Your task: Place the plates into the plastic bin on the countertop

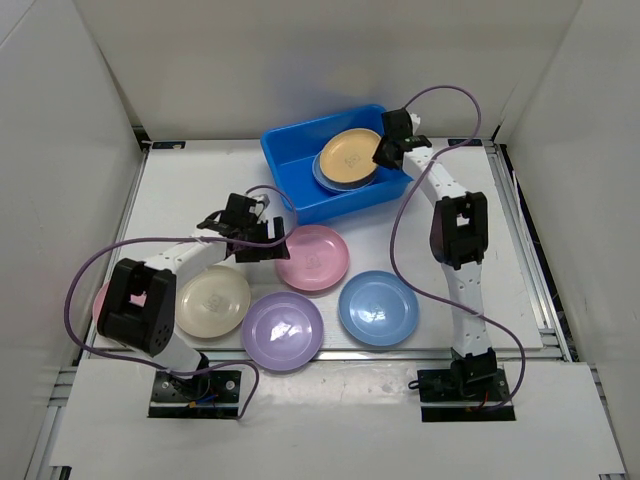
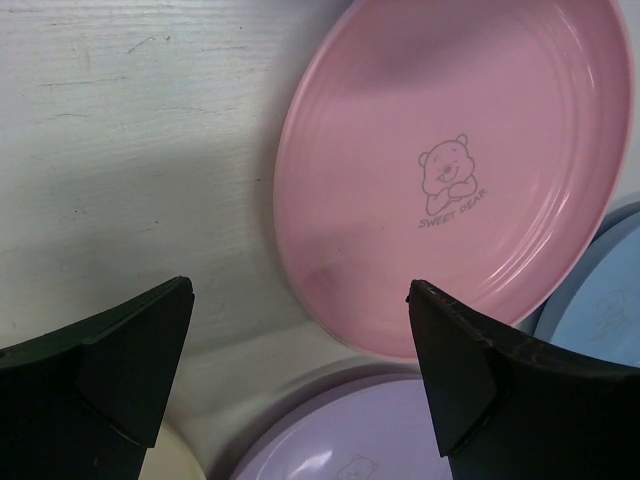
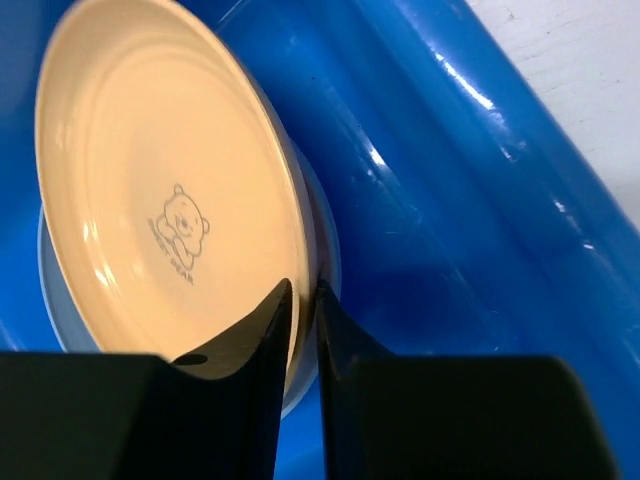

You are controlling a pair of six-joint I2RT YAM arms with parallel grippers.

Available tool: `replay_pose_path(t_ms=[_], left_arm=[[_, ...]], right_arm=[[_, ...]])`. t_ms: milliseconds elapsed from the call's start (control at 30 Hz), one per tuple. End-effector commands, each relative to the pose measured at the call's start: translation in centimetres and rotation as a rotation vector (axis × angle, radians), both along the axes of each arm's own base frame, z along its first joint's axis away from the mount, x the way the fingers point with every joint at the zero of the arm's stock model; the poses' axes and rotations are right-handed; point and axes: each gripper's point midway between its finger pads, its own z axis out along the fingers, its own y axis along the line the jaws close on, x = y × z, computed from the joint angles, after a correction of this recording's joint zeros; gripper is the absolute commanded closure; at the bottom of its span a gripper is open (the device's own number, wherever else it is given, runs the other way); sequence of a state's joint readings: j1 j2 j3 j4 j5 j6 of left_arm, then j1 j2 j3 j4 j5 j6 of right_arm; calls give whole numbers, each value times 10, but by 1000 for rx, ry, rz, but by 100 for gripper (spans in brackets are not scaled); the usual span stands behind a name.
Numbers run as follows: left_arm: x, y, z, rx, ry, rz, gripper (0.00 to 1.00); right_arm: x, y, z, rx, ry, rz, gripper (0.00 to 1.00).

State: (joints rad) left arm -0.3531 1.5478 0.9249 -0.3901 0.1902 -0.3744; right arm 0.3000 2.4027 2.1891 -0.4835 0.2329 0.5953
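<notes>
Releasing seems the word for the step in hand: the right gripper (image 1: 388,150) reaches into the bin (image 1: 290,172) with its fingers pinched almost together on the rim of the orange plate (image 1: 348,157). In the right wrist view that plate (image 3: 170,200) lies over a pale blue-grey plate (image 3: 331,262) on the floor of the bin (image 3: 450,250). I cannot tell whether it rests flat or hangs slightly tilted.

The left gripper (image 1: 268,232) hovers wide open and holds nothing. In its wrist view the near edge of the pink plate (image 2: 450,170) sits between the spread fingers.

Four plates lie on the countertop (image 1: 190,180) in front of the bin: pink (image 1: 312,257), blue (image 1: 378,308), purple (image 1: 283,330) and cream (image 1: 212,302). Another pink edge shows under the left arm, mostly hidden.

By my reading, the task is under way, with most plates yet to go in. The next move calls for the right fingers to part further so the orange plate settles on the stack, then a straight lift clear of the bin wall. The left gripper would then need to drop and close over the pink rim, which lies low against the countertop.
</notes>
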Motion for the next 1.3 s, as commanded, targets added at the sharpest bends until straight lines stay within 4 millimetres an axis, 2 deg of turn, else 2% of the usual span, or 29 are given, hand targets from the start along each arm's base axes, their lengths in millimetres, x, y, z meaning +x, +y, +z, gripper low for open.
replay_pose_path(t_ms=[0, 100, 133, 200, 267, 300, 367, 400, 500, 533, 600, 633, 700, 733, 800, 833, 933, 967, 1067, 1133, 1233, 1267], left_arm=[[13, -9, 17, -16, -59, -3, 1], [14, -9, 16, -7, -61, 1, 1], [14, -10, 16, -7, -60, -1, 1], [13, -9, 14, 2, -58, 4, 1], [12, -10, 11, 3, -52, 2, 1], [12, -11, 13, 4, -64, 3, 1], [11, -9, 9, 12, -55, 9, 1], [12, -9, 10, 12, -61, 13, 1], [10, -10, 7, 8, -64, 11, 2], [9, -9, 3, 17, -56, 15, 3], [11, -9, 1, 21, -58, 26, 4], [11, -10, -3, 23, -52, 24, 5], [12, -9, -6, 41, -58, 34, 6], [14, -8, -10, 52, -54, 39, 9], [15, -8, -15, 65, -46, 43, 13], [16, -9, -17, 65, -44, 45, 18], [14, -11, -28, 77, -19, 43, 24], [13, -12, -32, 81, -7, 42, 32], [13, -13, -35, 87, -2, 48, 47], [12, -12, -34, 93, -6, 61, 53], [10, -9, -30, 98, -27, 74, 71], [7, -8, -27, 96, -34, 75, 87]], right_arm=[[13, 7, 26, 22, -78, 0, 79], [14, 7, 42, 28, -106, 7, 71], [14, 10, 45, 34, -114, 16, 57], [13, 12, 66, 36, -150, 59, 41], [10, 24, 79, 62, -172, 127, 23], [7, 26, 100, 66, -209, 160, 12], [1, 30, 119, 81, -233, 208, 1], [-6, 30, 140, 86, -265, 227, 1], [-23, 29, 171, 92, -314, 262, 1], [-37, 22, 185, 95, -332, 259, 1], [-56, 17, 200, 112, -354, 285, 1], [-75, 10, 210, 115, -372, 283, 1], [-94, -4, 215, 123, -372, 261, 1], [-113, -12, 214, 123, -371, 253, 1], [-132, -29, 211, 129, -364, 210, 1], [-147, -50, 208, 108, -368, 149, 1], [-171, -78, 199, 96, -351, 69, 1], [-189, -86, 196, 93, -350, 54, 1], [-215, -111, 188, 58, -345, -22, 1], [-228, -124, 183, 40, -332, -77, 1], [-245, -134, 178, 26, -329, -112, 1], [-252, -137, 177, 28, -332, -128, 1]])
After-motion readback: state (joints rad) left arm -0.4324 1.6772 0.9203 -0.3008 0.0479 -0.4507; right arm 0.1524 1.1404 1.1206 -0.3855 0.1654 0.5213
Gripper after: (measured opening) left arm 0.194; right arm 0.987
